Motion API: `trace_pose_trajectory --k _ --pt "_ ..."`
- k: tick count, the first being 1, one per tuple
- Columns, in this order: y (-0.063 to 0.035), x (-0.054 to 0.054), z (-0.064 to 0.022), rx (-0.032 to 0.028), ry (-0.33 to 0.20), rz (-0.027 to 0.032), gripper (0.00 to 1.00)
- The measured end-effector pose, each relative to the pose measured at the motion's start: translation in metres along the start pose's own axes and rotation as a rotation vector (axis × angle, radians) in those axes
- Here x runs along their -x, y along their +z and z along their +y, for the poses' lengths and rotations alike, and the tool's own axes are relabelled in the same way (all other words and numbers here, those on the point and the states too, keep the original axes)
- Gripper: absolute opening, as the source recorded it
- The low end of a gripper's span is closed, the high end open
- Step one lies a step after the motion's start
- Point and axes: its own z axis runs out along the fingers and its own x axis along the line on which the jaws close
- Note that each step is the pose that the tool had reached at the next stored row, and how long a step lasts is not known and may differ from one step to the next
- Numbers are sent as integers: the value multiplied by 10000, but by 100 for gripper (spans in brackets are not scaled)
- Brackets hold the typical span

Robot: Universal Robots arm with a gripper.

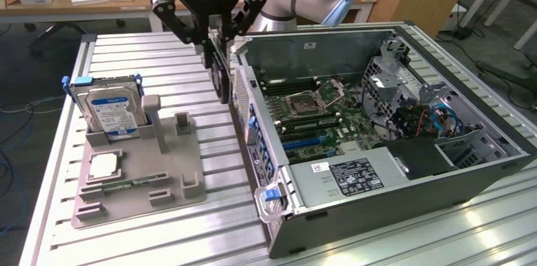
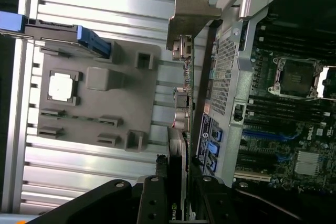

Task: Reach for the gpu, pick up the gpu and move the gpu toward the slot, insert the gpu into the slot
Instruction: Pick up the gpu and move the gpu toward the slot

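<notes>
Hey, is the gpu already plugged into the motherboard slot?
No, the gpu hangs in the gripper outside the computer case, above the table beside the case's side wall.

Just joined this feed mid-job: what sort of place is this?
Probably a robotics lab bench: an open computer case on a slotted aluminium table, a parts fixture holding a hard drive, desks behind.
</notes>
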Motion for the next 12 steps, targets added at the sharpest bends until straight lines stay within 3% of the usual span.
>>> trace_pose_trajectory --k 12 --pt "1 48 -6 2 -109 -1 26"
